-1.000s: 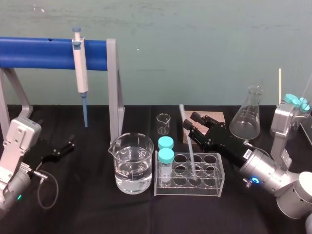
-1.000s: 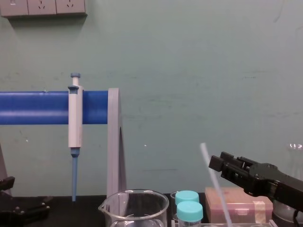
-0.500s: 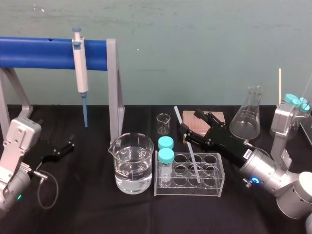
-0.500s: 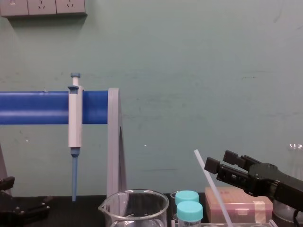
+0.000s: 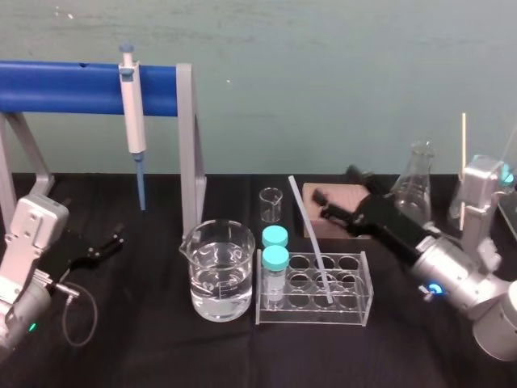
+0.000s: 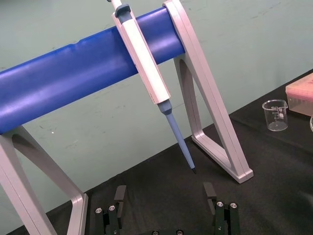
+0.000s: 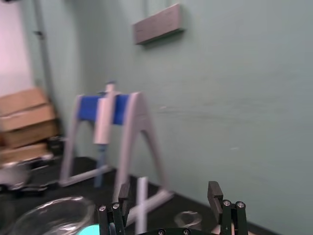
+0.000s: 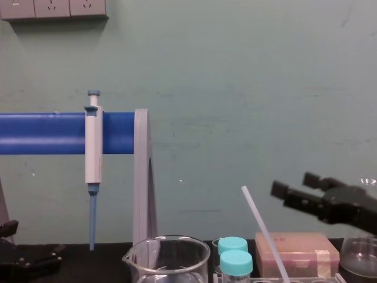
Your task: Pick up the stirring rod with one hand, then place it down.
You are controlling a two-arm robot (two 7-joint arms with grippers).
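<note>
The stirring rod (image 5: 311, 238), a thin, translucent white stick, stands tilted in a clear plastic tube rack (image 5: 355, 303) on the black surface (image 5: 145, 339). Its lower end sits inside the rack, toward the front, and its upper end leans to the robot's left and toward the wall. In the chest view the rod (image 8: 265, 233) rises on a slant beside two vials with teal caps (image 8: 235, 256). Nothing grips it.

The right hand (image 5: 333, 183), black with two blocky fingers on a silver wrist, hangs to the right of the rod's upper part and apart from it. It is above a tan rectangular block (image 5: 315, 222). Its fingers are spread wide with nothing between them, and the chest view shows the same gap in the right hand (image 8: 291, 183). From the right wrist view a blurred pale stick, apparently the rod (image 7: 142, 205), stands ahead of the fingers.

The left hand (image 5: 115, 238) lies low over the surface at the far left, near the grey stand with the blue bar (image 5: 81, 87) that carries a white pipette with a blue tip (image 5: 133, 121). The left wrist view shows this hand (image 6: 165, 196) with its fingers well parted, holding nothing.

A glass beaker of clear liquid (image 5: 216, 271) stands just left of the rack. A small empty beaker (image 5: 271, 204) stands behind it, and a glass conical flask (image 5: 414, 182) is behind the right arm.
</note>
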